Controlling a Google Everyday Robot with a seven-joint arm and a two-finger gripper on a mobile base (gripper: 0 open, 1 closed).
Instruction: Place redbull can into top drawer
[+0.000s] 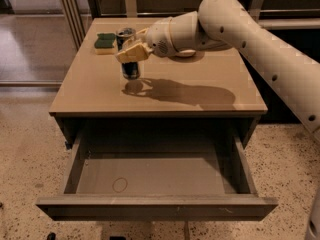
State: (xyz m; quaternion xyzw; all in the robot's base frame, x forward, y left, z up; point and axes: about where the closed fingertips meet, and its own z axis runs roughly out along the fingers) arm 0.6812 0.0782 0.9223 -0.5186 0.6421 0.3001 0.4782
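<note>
The redbull can (pixel 130 70) is upright over the table's far left part, dark blue with a silver top, with its shadow on the tabletop just below it. My gripper (pixel 133 52) reaches in from the right and is shut around the can's upper half; the can seems to hang slightly above the tabletop. The top drawer (pixel 155 176) is pulled wide open at the front, below the table edge. Its grey-brown floor is bare apart from a faint ring mark (pixel 120 185) at the front left.
A green-and-yellow sponge (pixel 105 42) lies at the table's far left corner, just behind the can. My arm (pixel 260 39) spans the right side above the wooden tabletop (pixel 200 91). A metal frame and speckled floor lie to the left.
</note>
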